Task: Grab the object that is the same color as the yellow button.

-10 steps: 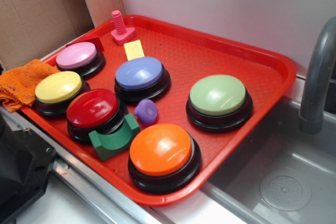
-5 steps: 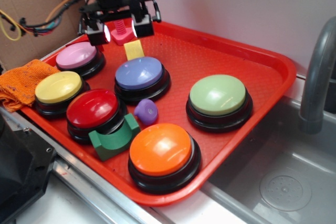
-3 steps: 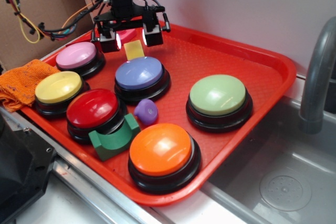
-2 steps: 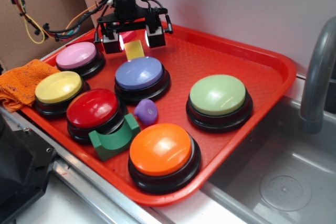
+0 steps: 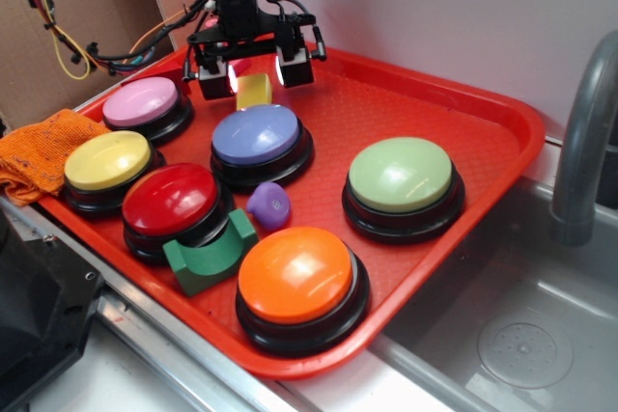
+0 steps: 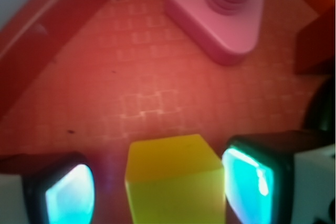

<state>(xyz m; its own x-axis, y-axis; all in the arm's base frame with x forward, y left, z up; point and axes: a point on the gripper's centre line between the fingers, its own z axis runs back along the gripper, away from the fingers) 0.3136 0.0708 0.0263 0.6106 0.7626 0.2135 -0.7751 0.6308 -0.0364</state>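
The object, a small pale-yellow block [image 5: 254,92], lies on the red tray [image 5: 483,132] at the back, just behind the purple button. My gripper [image 5: 253,67] is down over it and open, one finger on each side. In the wrist view the block [image 6: 173,177] sits between the glowing pads [image 6: 68,195]; the right pad is next to its side, and a gap shows on the left. The yellow button [image 5: 106,159] stands at the tray's left edge, apart from the gripper.
A pink bolt [image 6: 220,14] and a dark red block [image 6: 315,45] lie just beyond the gripper. Pink [image 5: 141,101], purple [image 5: 257,134], red [image 5: 174,198], green [image 5: 401,174] and orange [image 5: 294,275] buttons fill the tray. An orange cloth [image 5: 34,151] lies left; a sink [image 5: 521,335] and faucet [image 5: 579,142] are right.
The gripper came into view from the upper left, dropped toward the tray and moved right until its open fingers straddle the yellow block. The buttons have not moved.
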